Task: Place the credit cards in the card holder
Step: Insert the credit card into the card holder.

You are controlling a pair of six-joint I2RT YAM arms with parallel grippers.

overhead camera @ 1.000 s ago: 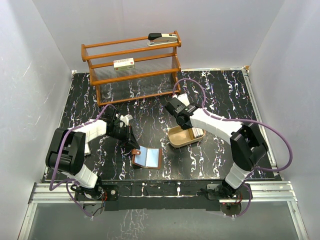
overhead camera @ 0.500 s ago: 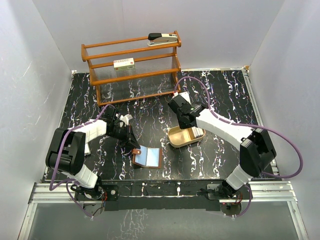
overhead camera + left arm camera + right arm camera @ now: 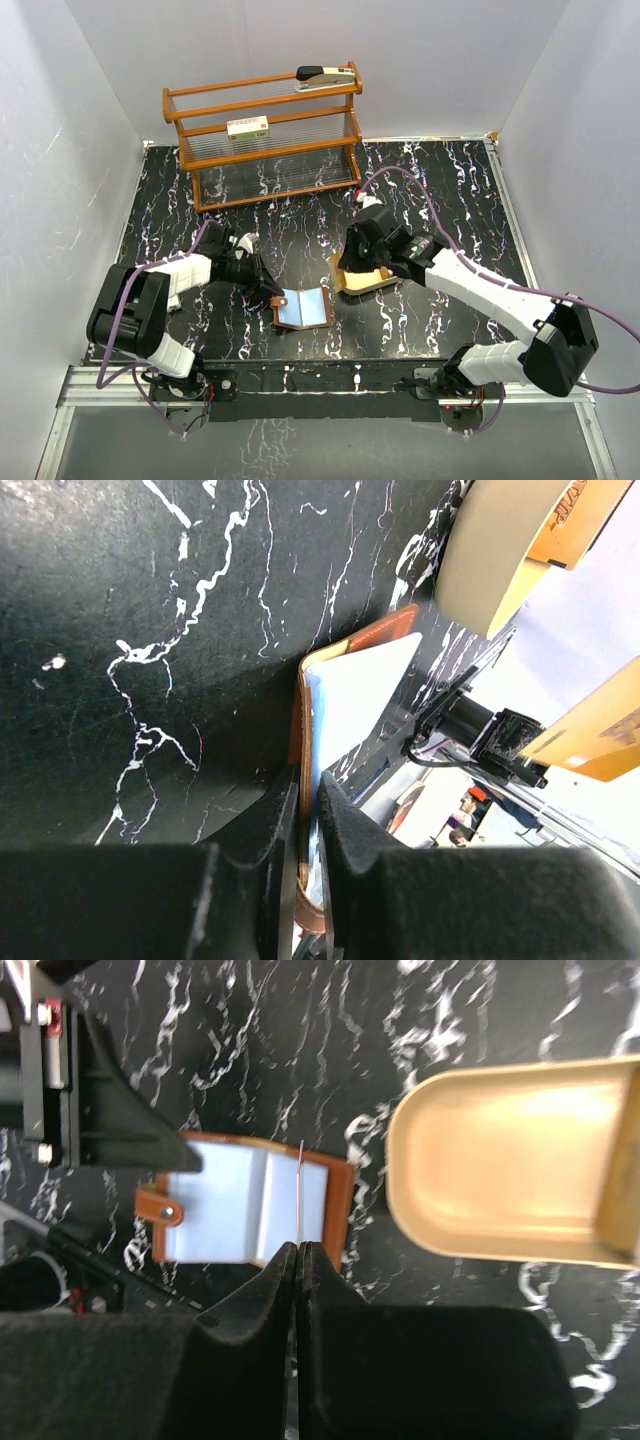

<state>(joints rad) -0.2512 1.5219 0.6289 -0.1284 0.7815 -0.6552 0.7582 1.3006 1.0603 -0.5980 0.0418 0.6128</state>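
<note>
1. The card holder (image 3: 303, 309) lies open on the black marbled table (image 3: 430, 190), close to the near edge and a little left of the middle. Its brown leather outside faces down.
2. The inside of the card holder shows two pale blue-grey faces, one on each side of the fold. I cannot tell if these are cards tucked in or only laid on it.
3. A small brown snap tab (image 3: 160, 1210) sticks out from the left edge of the card holder.
4. The left gripper (image 3: 262, 283) is at this left edge. In the left wrist view its two fingers (image 3: 350, 830) are pressed on the leather edge, one on each side, so it pinches the card holder there.
5. The right gripper (image 3: 300, 1248) hangs above the left end of the tan tray, just right of the card holder. Its fingers are pressed together on a credit card (image 3: 301, 1185), which is seen edge-on as one thin pale line against the blue-grey face. The card does not touch the card holder.
6. A shallow tan tray (image 3: 520, 1160) with rounded corners stands just beside the card holder, on its right, nearer the middle of the table.
7. A wooden rack (image 3: 262, 150) stands along the far edge, left of the middle. A stapler (image 3: 325, 76) lies on its top shelf and a white box (image 3: 248, 127) with a red label lies on the shelf below.
</note>
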